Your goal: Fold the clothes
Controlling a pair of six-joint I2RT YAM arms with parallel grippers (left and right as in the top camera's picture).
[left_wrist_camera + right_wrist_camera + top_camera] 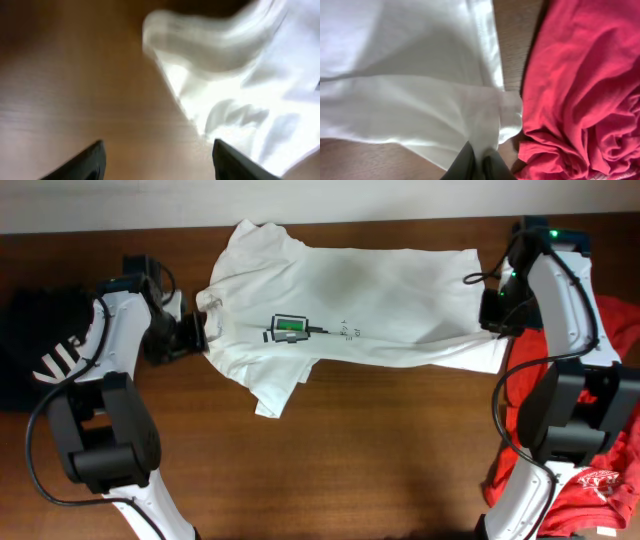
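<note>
Jaws of the right gripper (479,166) clamp the shirt (370,305) at its right hem corner; the left gripper (157,156), jaws apart, hovers at its left edge. Shirt lies spread on the upper worktop (380,460); print text illegible.

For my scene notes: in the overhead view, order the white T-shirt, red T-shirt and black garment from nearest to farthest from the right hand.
From the right hand:
1. White T-shirt, pinched by it at the shirt's right end.
2. Red T-shirt, beside it at the right edge.
3. Black garment, far left edge.
</note>
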